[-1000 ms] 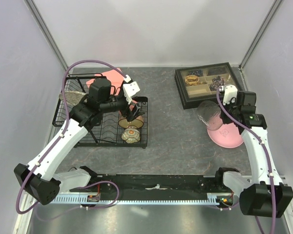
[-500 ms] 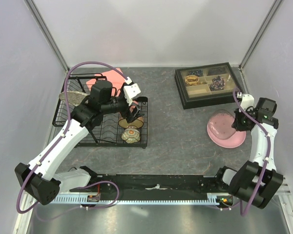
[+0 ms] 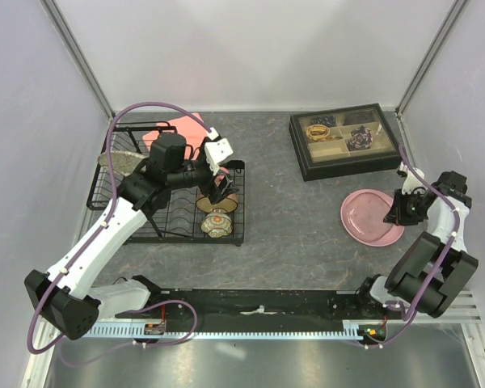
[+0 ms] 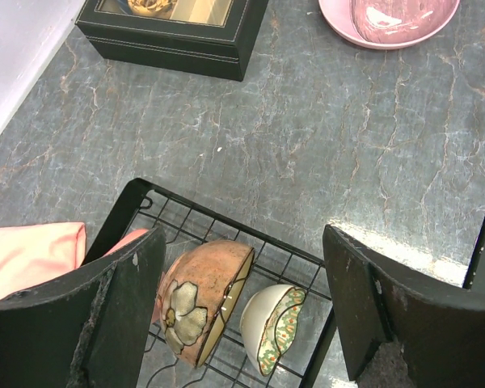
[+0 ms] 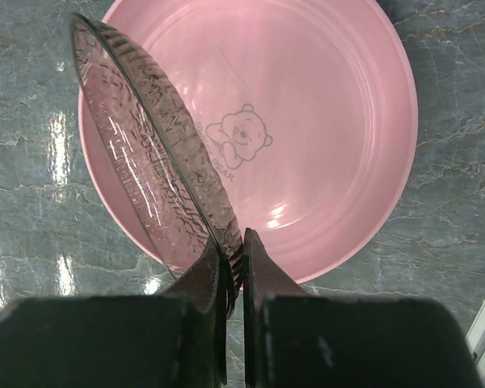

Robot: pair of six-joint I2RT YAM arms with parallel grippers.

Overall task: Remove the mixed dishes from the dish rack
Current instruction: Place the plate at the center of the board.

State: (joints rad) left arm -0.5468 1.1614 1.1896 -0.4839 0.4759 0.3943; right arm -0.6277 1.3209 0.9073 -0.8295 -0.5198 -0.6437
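The black wire dish rack (image 3: pixel 158 212) stands at the left. My left gripper (image 3: pixel 218 187) hangs open above its right end. In the left wrist view, it (image 4: pixel 242 311) straddles a brown bowl (image 4: pixel 196 301) with a painted flower and a small white bowl (image 4: pixel 268 325) with a patterned inside, both on edge on the rack wires (image 4: pixel 226 227). A grey speckled bowl (image 3: pixel 121 161) sits in the rack's far left. The large pink plate (image 3: pixel 370 218) lies on the table at the right. My right gripper (image 5: pixel 233 271) is shut on the rim of a clear glass plate (image 5: pixel 149 153), tilted over the pink plate (image 5: pixel 323 121). The mug is hidden.
A black compartmented tray of trinkets (image 3: pixel 345 139) sits at the back right, close behind the pink plate. A pink folded cloth (image 3: pixel 175 132) lies behind the rack and also shows in the left wrist view (image 4: pixel 28 259). The cell walls close in on both sides.
My right arm has swung right and lowered the clear glass plate from above the pink plate's far-left rim down onto it. The left arm has hardly moved.
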